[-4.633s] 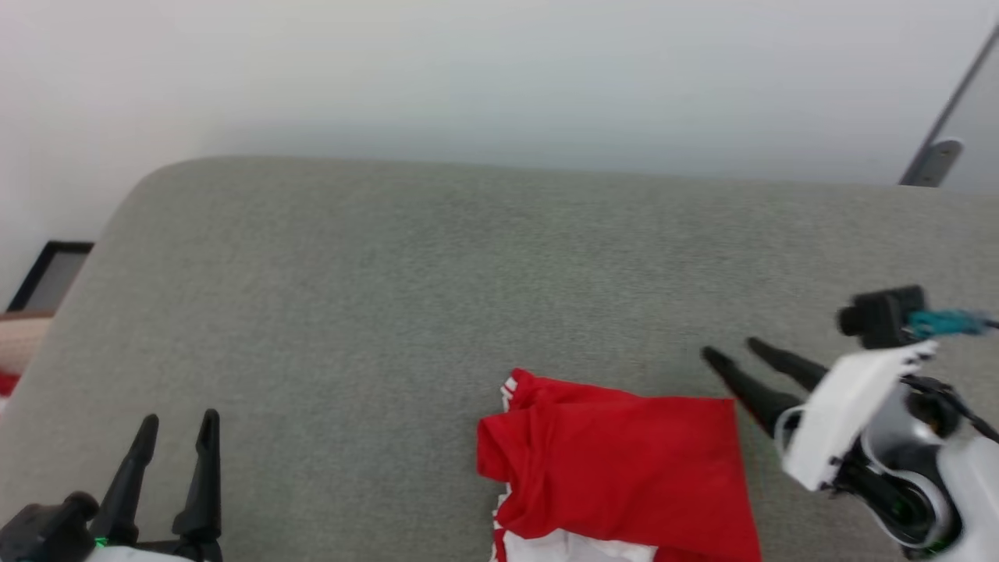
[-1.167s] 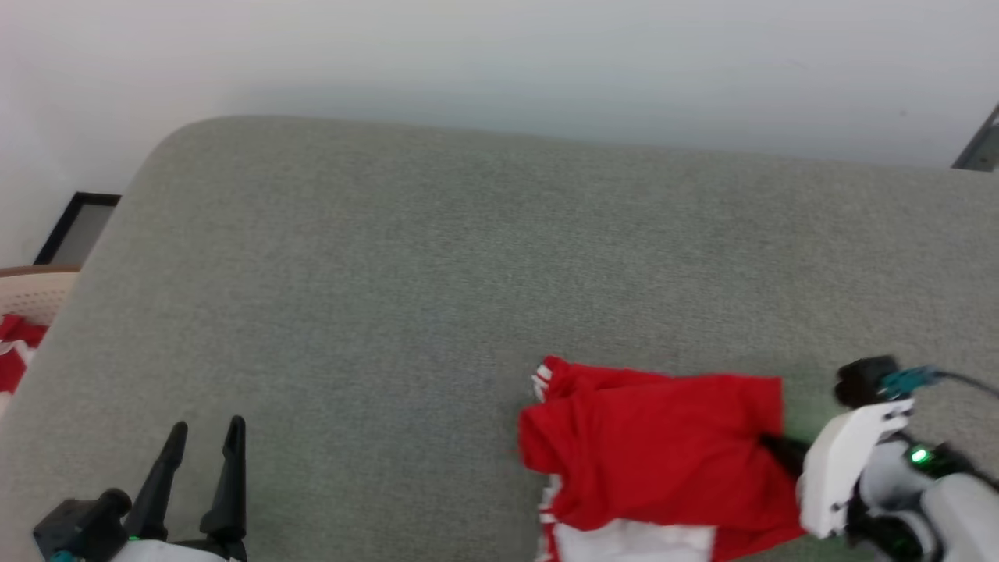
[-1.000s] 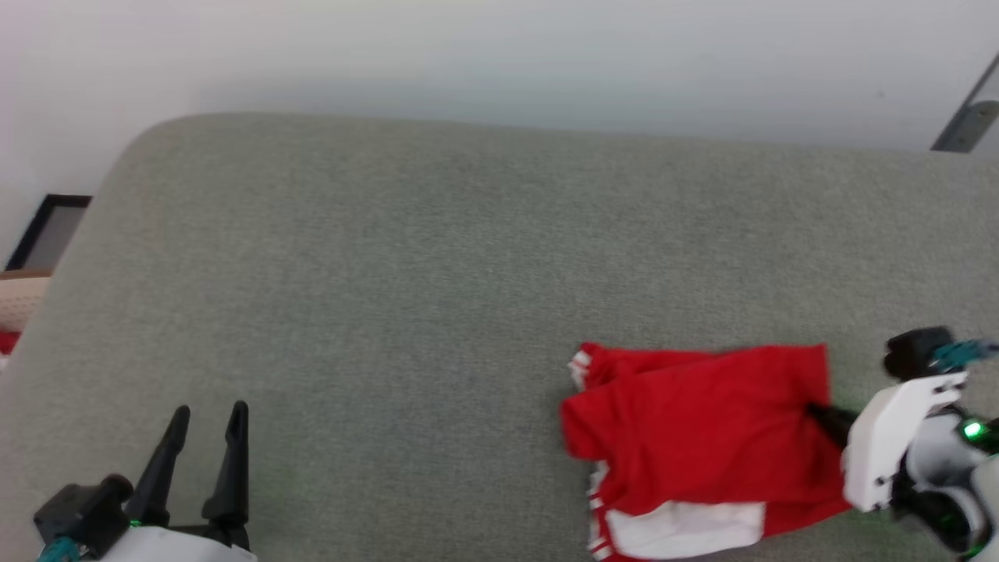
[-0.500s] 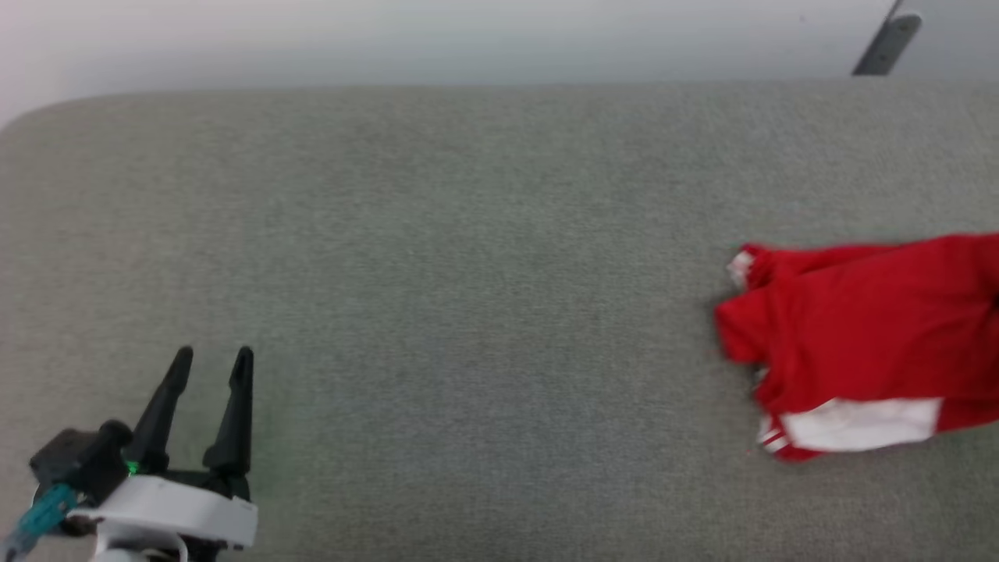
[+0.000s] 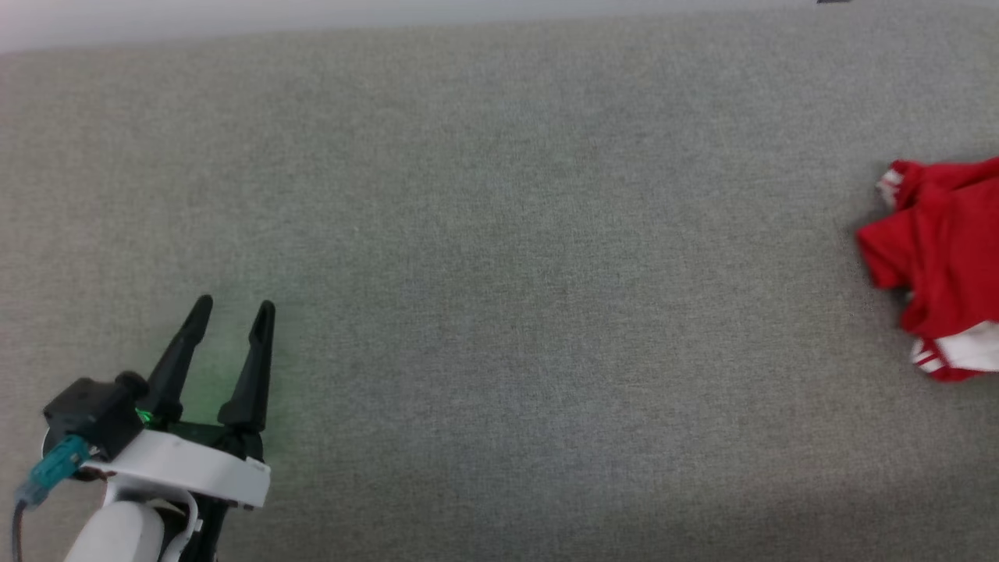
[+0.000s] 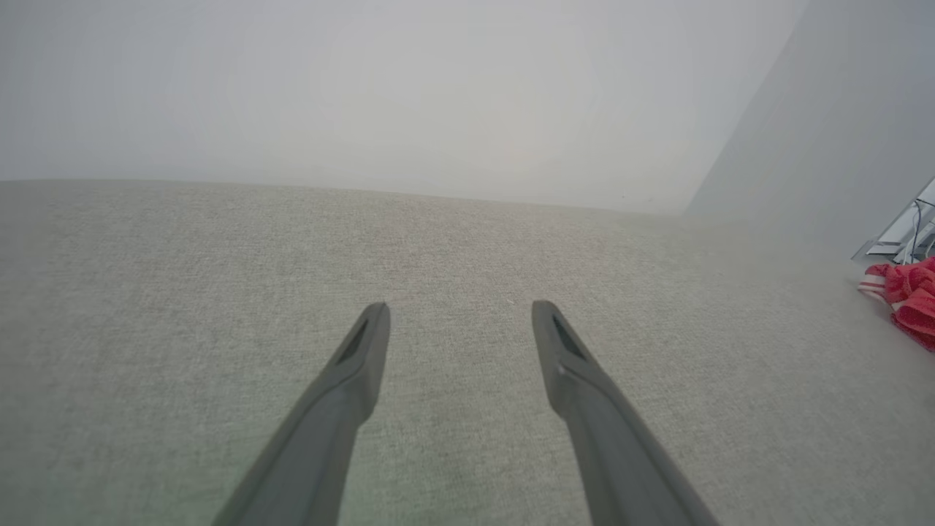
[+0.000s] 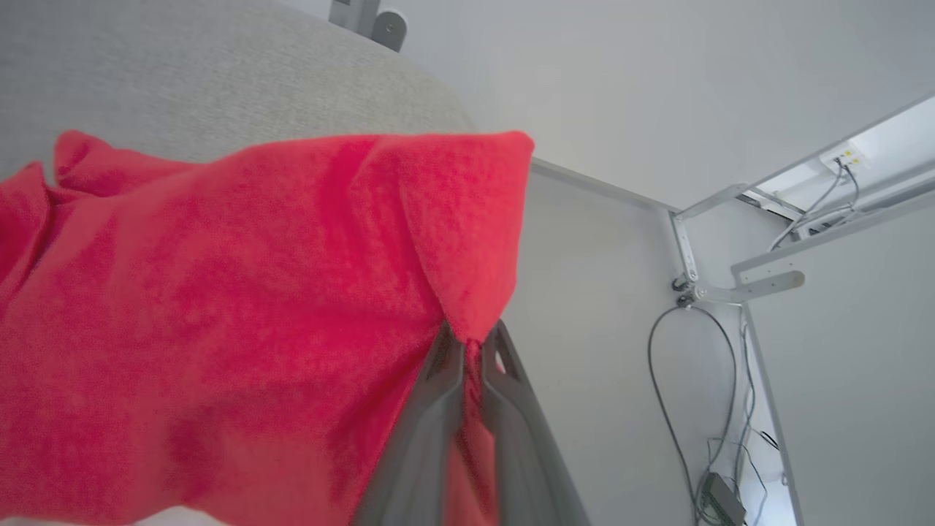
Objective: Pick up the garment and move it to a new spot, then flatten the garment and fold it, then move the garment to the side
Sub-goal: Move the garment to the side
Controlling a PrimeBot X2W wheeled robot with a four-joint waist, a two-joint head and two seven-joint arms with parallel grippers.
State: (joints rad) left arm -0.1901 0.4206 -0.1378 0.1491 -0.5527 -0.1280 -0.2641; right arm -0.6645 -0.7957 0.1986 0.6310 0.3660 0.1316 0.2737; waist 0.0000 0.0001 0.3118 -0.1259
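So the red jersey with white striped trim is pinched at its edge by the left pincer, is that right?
No: it is the right pincer that pinches the red jersey at its edge, as the right wrist view shows.

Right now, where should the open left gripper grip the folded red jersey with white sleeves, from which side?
Its bunched left edge, coming from the robot's left, low over the grey fabric surface. That edge of the red jersey lies in thick folds facing the left gripper; the right gripper has its jaws shut on the opposite edge.
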